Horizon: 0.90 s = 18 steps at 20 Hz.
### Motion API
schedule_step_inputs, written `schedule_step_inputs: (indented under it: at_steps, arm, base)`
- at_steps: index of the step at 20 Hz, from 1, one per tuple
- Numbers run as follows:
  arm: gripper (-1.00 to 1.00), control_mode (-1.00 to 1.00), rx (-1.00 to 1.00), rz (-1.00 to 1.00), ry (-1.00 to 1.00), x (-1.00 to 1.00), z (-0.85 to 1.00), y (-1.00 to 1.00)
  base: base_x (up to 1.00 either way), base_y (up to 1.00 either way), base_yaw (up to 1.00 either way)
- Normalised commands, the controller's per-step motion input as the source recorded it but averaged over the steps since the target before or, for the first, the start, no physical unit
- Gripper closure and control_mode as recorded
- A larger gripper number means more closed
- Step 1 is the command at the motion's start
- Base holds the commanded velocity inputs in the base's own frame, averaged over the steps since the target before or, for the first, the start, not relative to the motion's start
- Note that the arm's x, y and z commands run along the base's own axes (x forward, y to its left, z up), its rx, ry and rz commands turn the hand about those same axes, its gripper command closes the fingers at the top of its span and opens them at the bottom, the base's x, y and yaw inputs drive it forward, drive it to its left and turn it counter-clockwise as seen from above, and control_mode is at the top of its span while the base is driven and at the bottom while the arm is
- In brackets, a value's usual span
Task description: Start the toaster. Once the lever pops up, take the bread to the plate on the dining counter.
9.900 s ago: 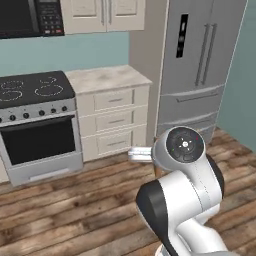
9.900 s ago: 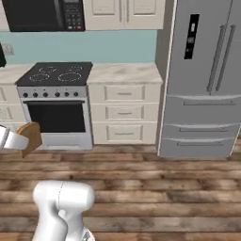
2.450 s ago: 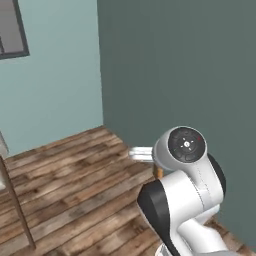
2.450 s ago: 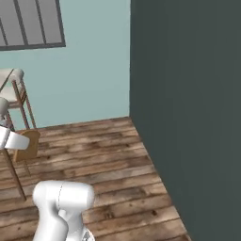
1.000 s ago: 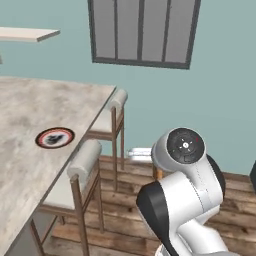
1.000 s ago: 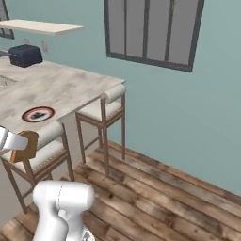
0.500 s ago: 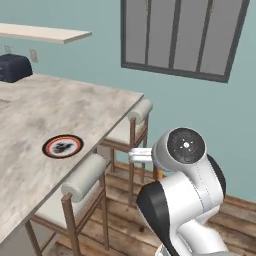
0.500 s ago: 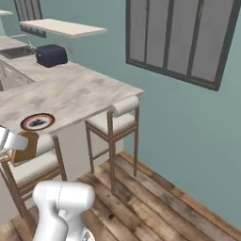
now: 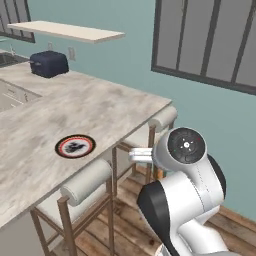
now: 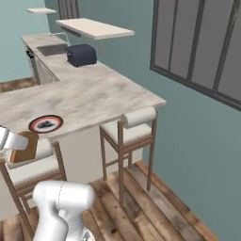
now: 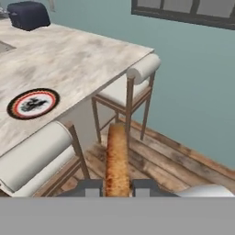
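Observation:
My gripper (image 11: 117, 187) is shut on the bread (image 11: 116, 161), a golden-brown slice seen edge-on between the two dark fingertips (image 11: 92, 187). From the right base view the bread (image 10: 27, 146) hangs at the far left, over a stool and just off the near edge of the dining counter (image 10: 103, 89). The plate (image 11: 33, 103), round with a reddish rim, lies on the counter (image 11: 82, 55) to the left of the bread and apart from it. It also shows as the plate (image 9: 75, 146) and the plate (image 10: 45, 124). At the counter's far end stands the navy toaster (image 9: 49, 64), (image 10: 81, 55), (image 11: 28, 14).
Two cushioned wooden stools (image 11: 137, 78), (image 11: 32, 156) stand against the counter's edge below and beside the bread. A sink (image 10: 52, 48) lies beyond the toaster and a pale shelf (image 9: 65, 30) hangs above it. A dark-framed window (image 9: 210, 40) and teal wall stand right; wooden floor (image 10: 155, 197) below.
The base has kept turning and driving, so the whole scene has shifted: counter, plate and toaster now sit nearer and more central. The bread stays in the shut gripper.

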Motion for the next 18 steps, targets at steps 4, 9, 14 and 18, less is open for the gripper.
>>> schedule_step_inputs:
  at_steps: [4, 9, 14, 18]
  arm:
    - [1.00, 1.00, 0.00, 0.00, 0.00, 0.00, 0.00, 0.00]
    - [1.00, 1.00, 0.00, 0.00, 0.00, 0.00, 0.00, 0.00]
    - [1.00, 1.00, 0.00, 0.00, 0.00, 0.00, 0.00, 0.00]
    - [1.00, -1.00, 0.01, 0.09, -0.06, 0.07, 0.01, -0.01]
  base:
    - [0.17, -0.36, 0.38]
    - [0.11, -0.37, 0.37]
    - [0.02, -0.17, 0.22]
    - [0.00, -0.03, 0.08]
